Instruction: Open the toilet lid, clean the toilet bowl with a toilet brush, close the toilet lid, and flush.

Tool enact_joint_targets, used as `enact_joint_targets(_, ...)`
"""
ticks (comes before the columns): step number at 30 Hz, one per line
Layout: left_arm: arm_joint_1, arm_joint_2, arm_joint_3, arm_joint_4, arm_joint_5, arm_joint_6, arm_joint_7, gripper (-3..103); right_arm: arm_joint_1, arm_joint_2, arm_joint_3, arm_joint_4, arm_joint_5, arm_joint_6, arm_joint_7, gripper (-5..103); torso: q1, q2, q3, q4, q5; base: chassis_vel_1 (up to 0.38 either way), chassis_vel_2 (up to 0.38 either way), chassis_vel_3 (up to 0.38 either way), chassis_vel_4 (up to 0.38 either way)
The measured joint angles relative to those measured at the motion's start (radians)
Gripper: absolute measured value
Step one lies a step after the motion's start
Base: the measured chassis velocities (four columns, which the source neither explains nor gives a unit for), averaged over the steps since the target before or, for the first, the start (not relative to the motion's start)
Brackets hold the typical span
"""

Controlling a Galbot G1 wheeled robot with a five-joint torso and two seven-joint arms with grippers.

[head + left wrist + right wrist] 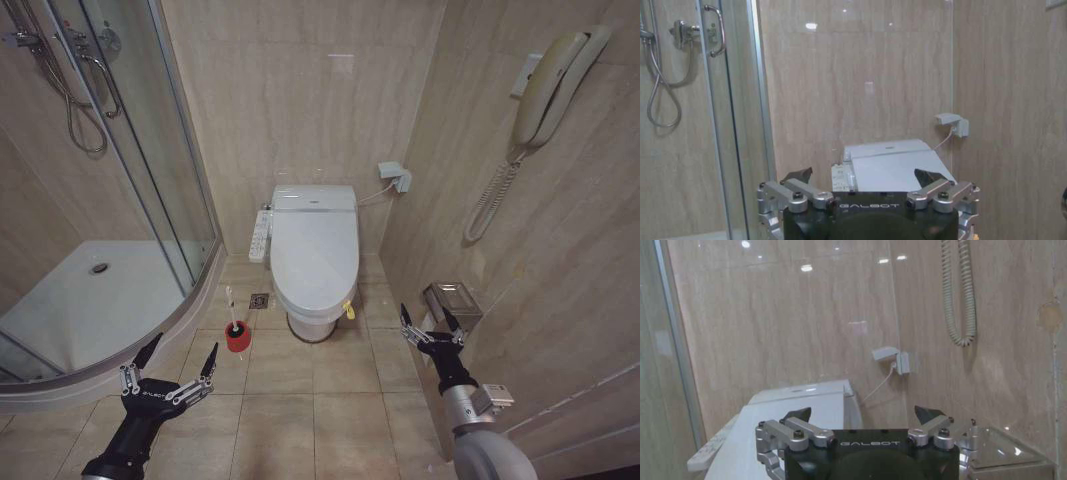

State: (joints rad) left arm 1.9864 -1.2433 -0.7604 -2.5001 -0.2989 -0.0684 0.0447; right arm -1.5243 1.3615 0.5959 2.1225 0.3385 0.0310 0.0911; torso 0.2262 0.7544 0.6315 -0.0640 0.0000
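Observation:
The white toilet lid (pixel 314 258) lies shut over the toilet bowl, which is hidden beneath it; the lid also shows in the left wrist view (pixel 897 170) and the right wrist view (pixel 783 435). The toilet brush (pixel 234 314) stands in its red cup holder (pixel 238 338) on the floor beside the toilet's left. My left gripper (pixel 178 362) hangs open, low and a little short of the brush (pixel 863 176). My right gripper (pixel 430 322) is open too, low at the right near the wall (pixel 863 414). Neither holds anything.
A glass shower enclosure with a white tray (pixel 90 300) fills the left. A wall phone (pixel 545 95) hangs at the upper right, with a metal paper holder (pixel 452 300) just beyond my right gripper. A socket (pixel 397 177) sits on the wall to the right of the toilet. Tiled floor lies free in front.

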Motion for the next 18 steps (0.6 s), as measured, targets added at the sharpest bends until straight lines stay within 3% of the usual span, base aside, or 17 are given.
enact_joint_targets(18,0.0,0.0,0.0,0.0,0.0,0.0,0.0,100,0.012,-0.002,-0.007,-0.001,0.007,-0.001,-0.008,100,0.0,0.0,0.0,0.0002,0.0,-0.004,0.002,0.008,-0.002)
